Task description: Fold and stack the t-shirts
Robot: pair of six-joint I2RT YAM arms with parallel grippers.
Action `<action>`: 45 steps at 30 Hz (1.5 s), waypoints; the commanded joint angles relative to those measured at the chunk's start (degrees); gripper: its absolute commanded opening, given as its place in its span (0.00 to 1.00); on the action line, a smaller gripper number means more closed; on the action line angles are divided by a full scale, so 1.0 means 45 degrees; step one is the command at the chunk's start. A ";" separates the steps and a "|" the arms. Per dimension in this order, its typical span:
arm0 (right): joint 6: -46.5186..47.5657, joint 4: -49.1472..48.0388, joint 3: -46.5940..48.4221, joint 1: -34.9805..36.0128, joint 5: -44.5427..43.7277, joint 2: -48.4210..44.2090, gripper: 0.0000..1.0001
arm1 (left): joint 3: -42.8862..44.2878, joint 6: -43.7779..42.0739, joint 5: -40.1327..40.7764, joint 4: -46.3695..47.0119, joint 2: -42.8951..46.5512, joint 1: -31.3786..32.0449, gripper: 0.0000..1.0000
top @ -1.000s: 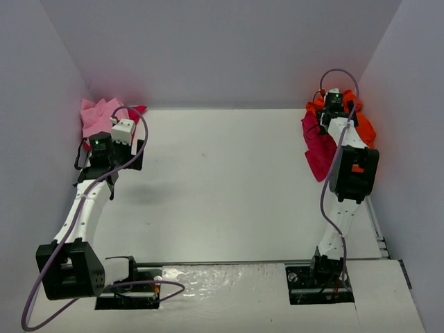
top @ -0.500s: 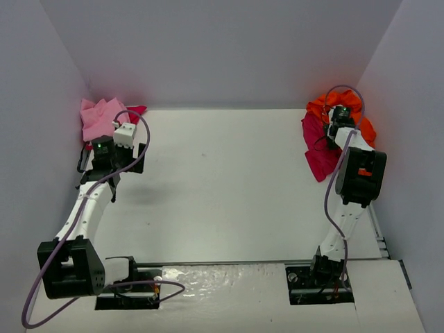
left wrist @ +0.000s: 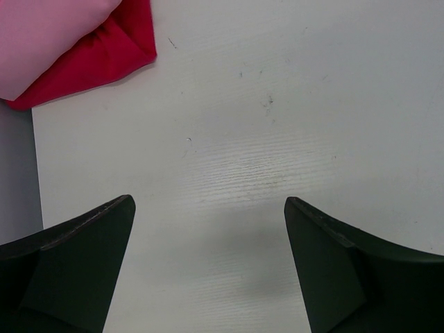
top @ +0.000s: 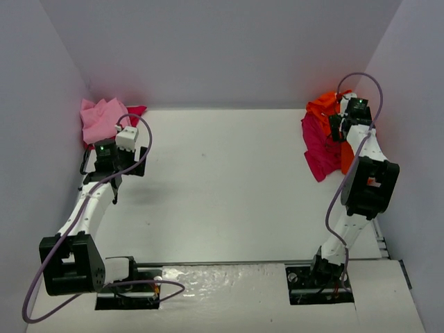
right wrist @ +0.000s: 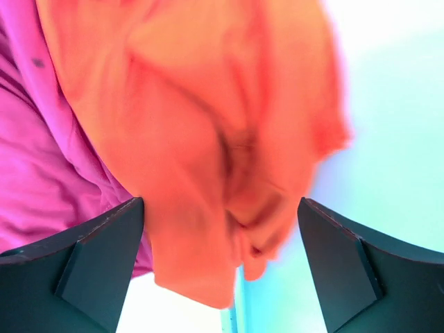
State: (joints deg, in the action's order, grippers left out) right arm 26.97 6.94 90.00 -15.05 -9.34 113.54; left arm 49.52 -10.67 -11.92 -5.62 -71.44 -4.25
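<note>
L gripper [left wrist: 208,201]: jaws wide, over table [left wrist: 291,104] nr pink shirt [left wrist: 48,35], far-L corner; R gripper [right wrist: 220,201]: jaws wide, facing orange shirt [right wrist: 194,104] touching crimson shirt [right wrist: 41,173], far-R corner.

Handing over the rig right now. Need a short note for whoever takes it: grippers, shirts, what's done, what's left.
Left gripper: open, holding nothing, above the white tabletop near the far-left corner.
Right gripper: open, over the bright orange cloth t-shirt. The view is blurred and shows no grip.
Shirts: the light pink cloth t-shirt is bunched in the far-left corner, overlapping a crimson cloth t-shirt. The crimson-magenta cloth t-shirt is heaped with the orange one at the far-right edge.
Done: no neat fold or stack visible.
Left: spread, fold and stack every shirt.
</note>
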 commanded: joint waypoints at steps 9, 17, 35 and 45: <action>-0.0834 0.0210 0.0674 -0.0092 0.0726 -0.1328 0.81 | 0.0265 -0.0188 0.0043 0.0881 -0.0052 -0.0090 0.87; -0.1022 0.0766 0.0301 -0.0010 0.0933 -0.0510 0.81 | 0.0011 -0.0306 0.0141 0.0947 -0.0003 -0.0086 0.87; -0.0352 0.1666 -0.0474 0.1702 0.1087 -0.1273 0.82 | 0.0103 -0.0320 0.0155 0.0858 -0.0057 -0.0076 0.87; -0.0439 0.2656 -0.1566 0.3222 0.0955 -0.1324 0.80 | 0.0123 -0.0393 0.0169 0.0810 -0.0048 -0.0071 0.87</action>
State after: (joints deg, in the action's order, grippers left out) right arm 25.34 16.94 83.72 -0.49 -2.88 110.30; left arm 48.82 -11.57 -11.53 -4.82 -72.53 -4.25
